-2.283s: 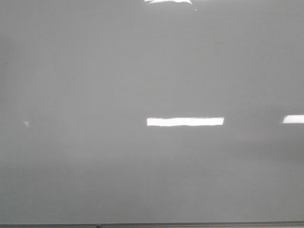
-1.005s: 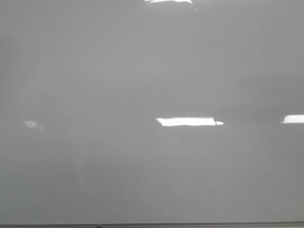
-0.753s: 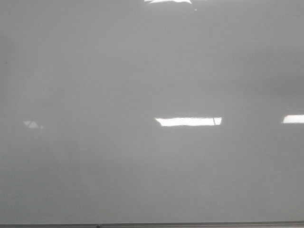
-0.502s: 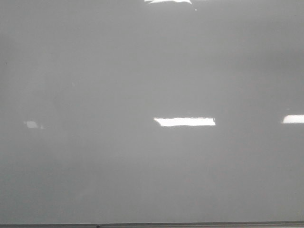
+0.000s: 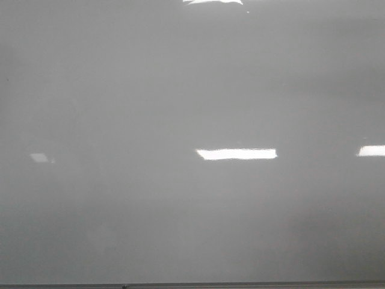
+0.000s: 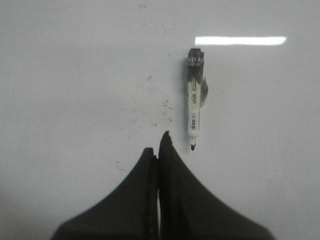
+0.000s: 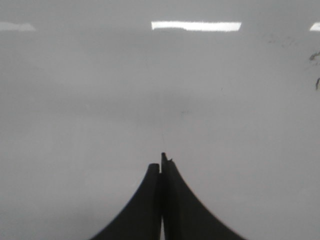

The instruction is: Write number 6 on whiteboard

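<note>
The whiteboard [image 5: 180, 90] is glossy pale grey and fills the front view; neither gripper shows there. No drawn number 6 is visible in any view. In the left wrist view a marker [image 6: 194, 100] lies flat on the board [image 6: 75, 75], its dark tip pointing at my left gripper [image 6: 156, 145], its dark end away from it. The left gripper is shut and empty, its tips just beside the marker tip. In the right wrist view my right gripper [image 7: 160, 162] is shut and empty over bare board [image 7: 100, 100].
Bright rectangular light reflections [image 5: 236, 154] lie on the board. A thin dark edge strip [image 5: 240, 285] runs along the near edge. Faint dark specks [image 6: 150, 107] dot the board beside the marker, and small dark marks [image 7: 316, 70] sit at the right wrist view's edge.
Only the reflections on the board shift: the middle bright bar has become shorter and the small patch at the left changes shape. No gripper enters the front view.
</note>
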`<state>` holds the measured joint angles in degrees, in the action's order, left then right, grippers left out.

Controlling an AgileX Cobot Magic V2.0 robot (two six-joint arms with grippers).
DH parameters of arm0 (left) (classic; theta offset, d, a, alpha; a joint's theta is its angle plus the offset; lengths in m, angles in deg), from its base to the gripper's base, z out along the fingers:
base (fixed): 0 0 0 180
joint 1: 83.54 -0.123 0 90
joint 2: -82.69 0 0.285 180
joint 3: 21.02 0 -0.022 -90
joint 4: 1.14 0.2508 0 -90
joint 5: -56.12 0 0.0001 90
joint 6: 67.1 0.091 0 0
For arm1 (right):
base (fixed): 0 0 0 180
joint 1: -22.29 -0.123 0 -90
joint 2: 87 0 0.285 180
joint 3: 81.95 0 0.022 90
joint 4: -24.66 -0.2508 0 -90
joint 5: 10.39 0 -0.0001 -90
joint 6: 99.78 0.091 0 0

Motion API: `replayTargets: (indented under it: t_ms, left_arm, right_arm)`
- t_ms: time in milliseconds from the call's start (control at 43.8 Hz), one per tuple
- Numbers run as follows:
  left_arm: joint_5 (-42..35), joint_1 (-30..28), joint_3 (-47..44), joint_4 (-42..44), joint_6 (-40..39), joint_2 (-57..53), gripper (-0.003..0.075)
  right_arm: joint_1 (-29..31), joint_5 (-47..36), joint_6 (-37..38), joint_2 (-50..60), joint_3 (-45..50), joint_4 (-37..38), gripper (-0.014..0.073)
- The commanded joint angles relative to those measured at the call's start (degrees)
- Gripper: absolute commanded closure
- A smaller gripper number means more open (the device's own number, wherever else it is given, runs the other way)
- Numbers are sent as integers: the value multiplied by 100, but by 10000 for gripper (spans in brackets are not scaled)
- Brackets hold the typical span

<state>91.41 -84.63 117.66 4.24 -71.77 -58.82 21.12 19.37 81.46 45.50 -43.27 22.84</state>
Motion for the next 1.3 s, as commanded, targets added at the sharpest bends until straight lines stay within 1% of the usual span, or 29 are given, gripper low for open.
replayTargets:
  t_ms: [0, 46, 68, 91, 114, 160, 228, 251, 297, 320, 365, 434, 479, 662, 868, 936, 1050, 1279]
  left_arm:
    - [-506, -5, 77, -80, 6, 250, 740]
    - [-558, -5, 62, -68, 17, 341, 739]
    - [-568, 7, 62, -81, 17, 388, 735]
    - [-598, 41, 62, -81, 17, 435, 724]
    - [-641, 65, 62, -81, 17, 465, 710]
    - [-730, 169, 62, -68, 17, 581, 664]
    - [-768, 359, 62, -37, 17, 752, 553]
    - [-768, 419, 62, -23, 17, 808, 513]
    - [-756, 531, 89, 18, 17, 942, 415]
    - [-756, 581, 99, 33, 17, 978, 387]
    - [-721, 660, 168, 46, 17, 1101, 300]
    - [-609, 699, 339, 57, 17, 1366, 226]
    - [-521, 699, 454, 57, 17, 1569, 203]
    - [-524, 699, 830, 36, -53, 2446, 204]
    - [-978, 699, 998, 36, -53, 3379, 206]
    - [-1089, 624, 1072, 20, -64, 3680, 206]
    - [-1197, 440, 1199, 20, -340, 4082, 206]
    - [-2090, 427, 1274, 20, -329, 4569, 206]
  right_arm:
    - [-19, -234, -124, -270, -164, -18, 622]
    - [-61, -228, -163, -323, -169, -26, 568]
    - [-113, -228, -184, -341, -169, -35, 519]
    - [-159, -228, -197, -350, -176, -40, 492]
    - [-211, -222, -210, -356, -176, -40, 446]
    - [-329, -216, -210, -356, -187, -40, 323]
    - [-515, -191, -210, -356, -187, -40, 143]
    - [-565, -190, -210, -356, -187, -40, 96]
    - [-669, -167, -210, -356, -187, -54, 22]
    - [-716, -160, -210, -356, -187, -54, -5]
    - [-807, -156, -210, -356, -187, -54, -38]
    - [-872, -156, -210, -356, -187, -54, -40]
    - [-895, -163, -210, -356, -187, -54, -41]
    - [-901, -163, -210, -356, -187, -54, -41]
    - [-901, -163, -210, -356, -187, -54, -41]
    - [-901, -168, -210, -356, -187, -54, -41]
    - [-901, -168, -210, -356, -187, -54, -41]
    - [-901, -189, -210, -356, -187, -54, -41]
